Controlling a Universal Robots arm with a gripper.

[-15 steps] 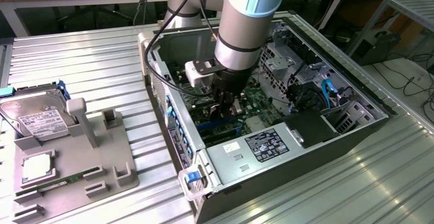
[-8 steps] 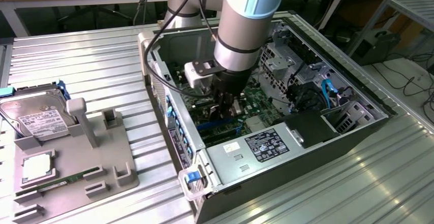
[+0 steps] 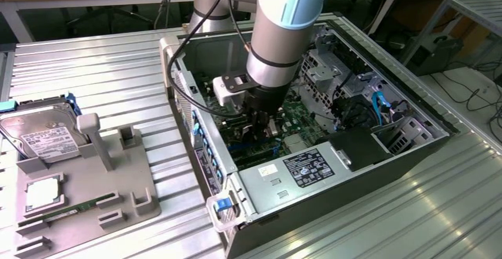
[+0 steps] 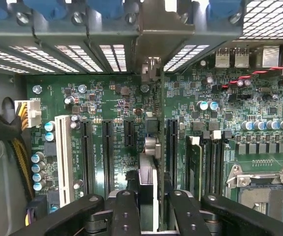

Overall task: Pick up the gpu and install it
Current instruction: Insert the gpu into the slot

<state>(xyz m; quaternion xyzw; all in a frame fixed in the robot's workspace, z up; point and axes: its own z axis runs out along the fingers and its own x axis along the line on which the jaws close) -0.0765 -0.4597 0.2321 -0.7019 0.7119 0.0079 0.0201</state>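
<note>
Pincer (image 4: 148,206) pinches the gpu (image 4: 150,162) edge-on over motherboard (image 4: 107,98) slots; exterior view shows the case (image 3: 345,177).

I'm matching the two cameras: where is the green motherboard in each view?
Exterior view: the motherboard lies inside the open case, just beyond the tool.
Wrist view: it spans the middle, past the tool's tips.
Shared landmark: the tool, closed on the gpu.

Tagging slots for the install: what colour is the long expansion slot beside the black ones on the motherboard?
White; the long slot shows best in the wrist view.
</note>
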